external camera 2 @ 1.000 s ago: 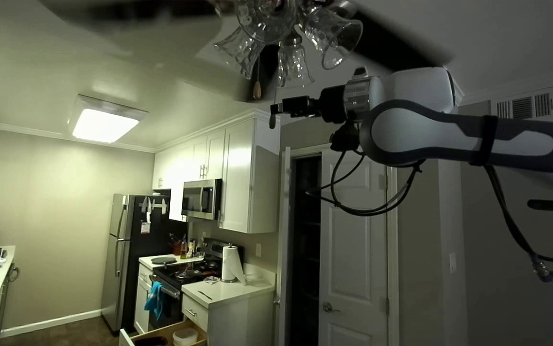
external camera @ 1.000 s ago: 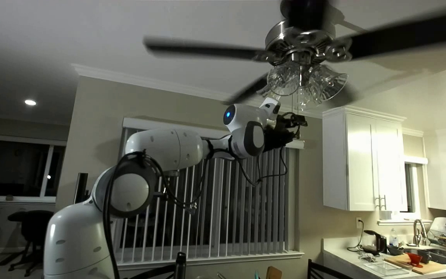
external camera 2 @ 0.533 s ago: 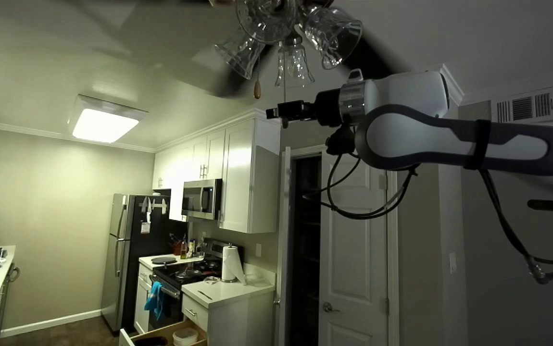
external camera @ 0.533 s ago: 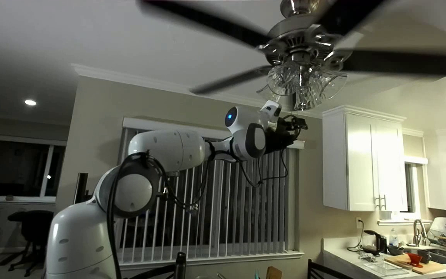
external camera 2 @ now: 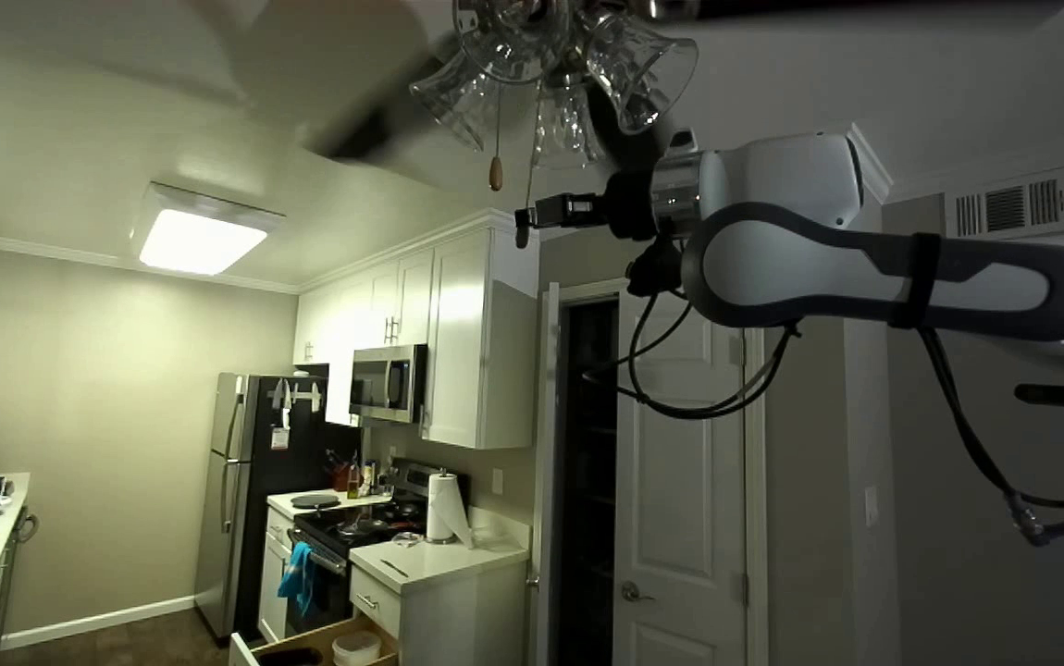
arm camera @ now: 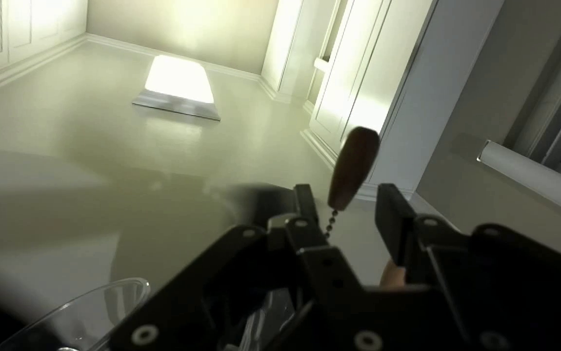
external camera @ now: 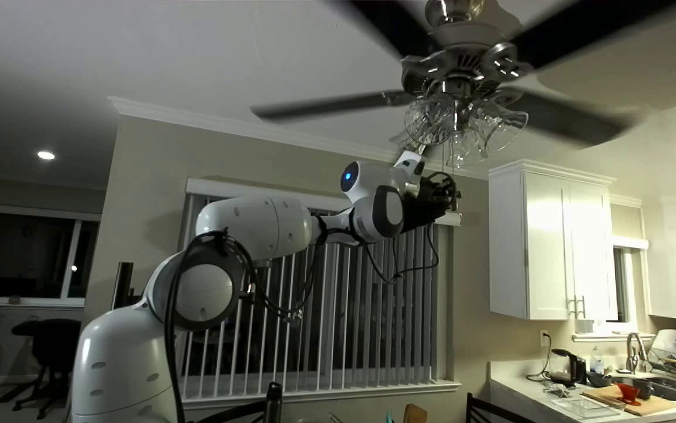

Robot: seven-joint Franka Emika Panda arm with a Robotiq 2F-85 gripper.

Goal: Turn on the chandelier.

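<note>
The chandelier (external camera: 458,88), a ceiling-fan light fixture of silvery metal with long dark blades (external camera: 579,29) and clear, flared glass shades (external camera 2: 515,42), hangs above my black two-fingered gripper (arm camera: 346,209); the shades show no glow in both exterior views. From it a thin beaded pull chain (arm camera: 331,221) drops to a red-brown, tapered knob (arm camera: 353,168), apparently wooden. My fingers (arm camera: 391,222) are spread, with a plain gap and nothing pinched. Relation of interest: the chain stands close to upright and my fingers point nearly level, so the two long axes cross roughly at right angles. In the wrist view, which stands upside down, chain and knob appear in line with the gap, nearer the finger at that picture's left. In an exterior view the knob hangs right at my fingertips, while a tan, teardrop-shaped pull (external camera 2: 496,173) appears higher and apart from them. Whether the chain lies between my pads or just past them I cannot tell. The move, as I judge it: centre the gap on the chain above the knob, draw the fingers together, pull straight down. Closing short would probably only nudge the chain away and set it swinging.
</note>
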